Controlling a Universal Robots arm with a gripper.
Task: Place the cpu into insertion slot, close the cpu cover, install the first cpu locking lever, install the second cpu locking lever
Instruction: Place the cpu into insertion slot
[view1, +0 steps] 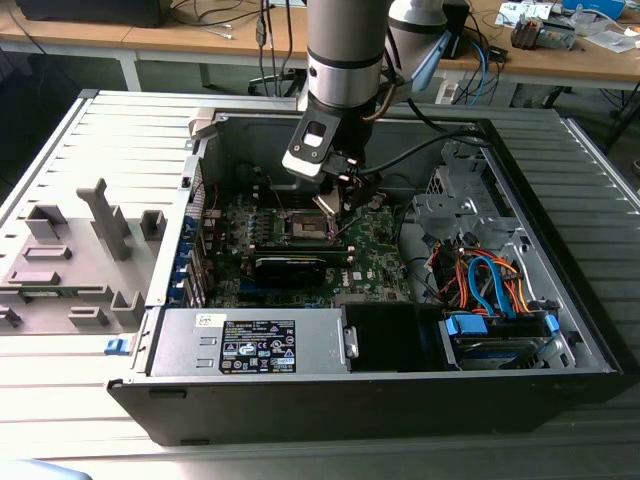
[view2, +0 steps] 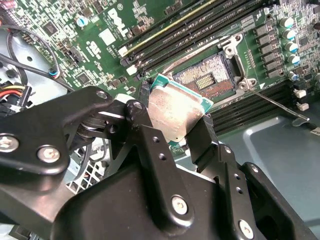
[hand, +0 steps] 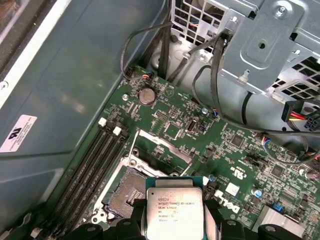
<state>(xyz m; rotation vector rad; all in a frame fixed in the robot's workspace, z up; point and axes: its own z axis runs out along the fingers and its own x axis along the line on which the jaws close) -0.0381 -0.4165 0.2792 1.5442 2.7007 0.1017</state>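
My gripper (view1: 337, 198) hangs inside the open computer case, shut on the cpu (view1: 329, 207). In the second wrist view the cpu (view2: 175, 112) shows its silvery top, tilted, pinched at two edges by the black fingers (view2: 205, 135). It hovers just beside and above the insertion slot (view2: 207, 77), whose brownish contact field lies bare. In the first wrist view the cpu (hand: 174, 207) is at the gripper (hand: 174, 222), with the insertion slot (hand: 127, 192) beside it. The cpu cover (hand: 162, 147) stands swung up at one end of the socket. A thin locking lever (view2: 272, 102) sticks out, unlatched.
Memory slots (view2: 200, 30) flank the socket. A long black card (view1: 290, 265) lies just in front of it, with the power supply (view1: 250, 345) nearer still. Drive cage and coloured cables (view1: 490, 290) fill the exterior view's right. The case walls (view1: 420, 125) enclose it all.
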